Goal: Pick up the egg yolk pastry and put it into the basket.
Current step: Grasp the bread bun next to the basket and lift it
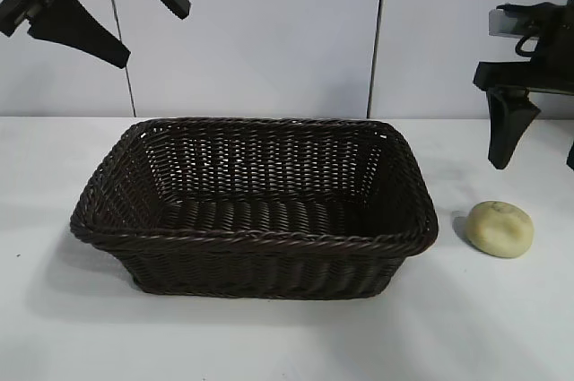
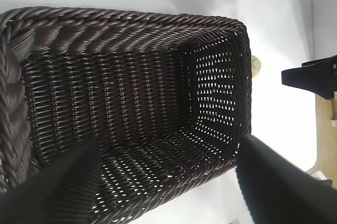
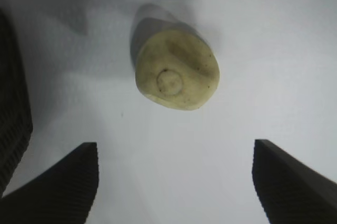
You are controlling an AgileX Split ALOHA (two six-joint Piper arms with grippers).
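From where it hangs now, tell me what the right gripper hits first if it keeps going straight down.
Probably the pastry, or the table just beside it. The right gripper points down with open jaws; the pastry sits slightly off their centre, so depth leaves this uncertain.

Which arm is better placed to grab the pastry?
The right. Its end effector hangs open above the pastry, which lies on the table right of the basket. The left end effector is above the basket.
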